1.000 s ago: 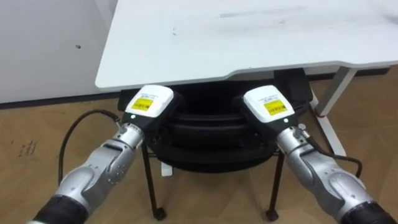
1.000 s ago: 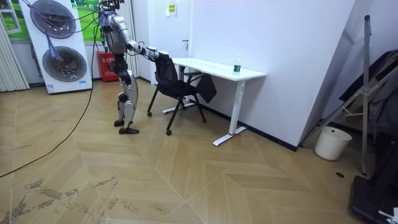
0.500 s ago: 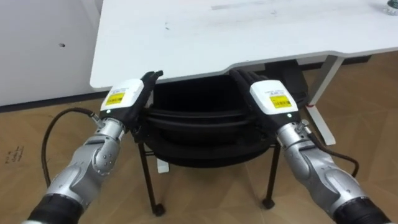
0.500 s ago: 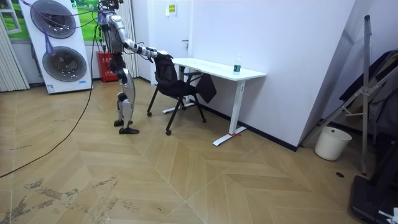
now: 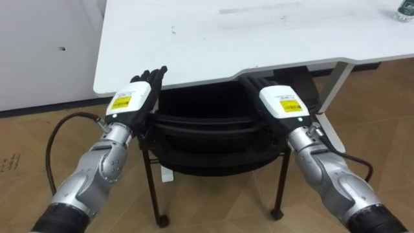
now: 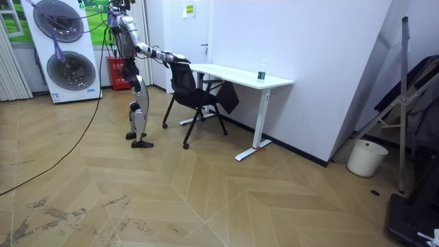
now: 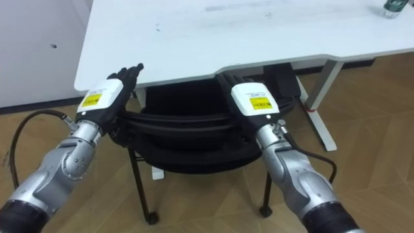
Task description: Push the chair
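1. The black chair (image 5: pixel 207 133) stands at the near edge of the white surface (image 5: pixel 259 39). Its seat is under the top and its backrest sits just below the near rim, so the push looks close to its end.
2. The left hand (image 5: pixel 132 103) lies with straight fingers along the left end of the backrest. The right hand (image 5: pixel 279 103) lies with straight fingers on the right end (neither curls round the rail, so this is a flat-handed shove, not a grip).
3. Press evenly with both palms. An uneven push would likely swing the chair on its small wheels toward the surface's leg (image 5: pixel 333 94) at the right.
4. Hold the fingertips low, because they point at the rim and could be pinched between it and the backrest.
5. Push slowly and only a short way. A hard shove might jolt the surface and the bottle (image 5: pixel 404 10) at its far right corner.
6. The room view shows the robot standing behind the chair with its arms stretched forward. A small step would probably suit its balance better than a longer reach.
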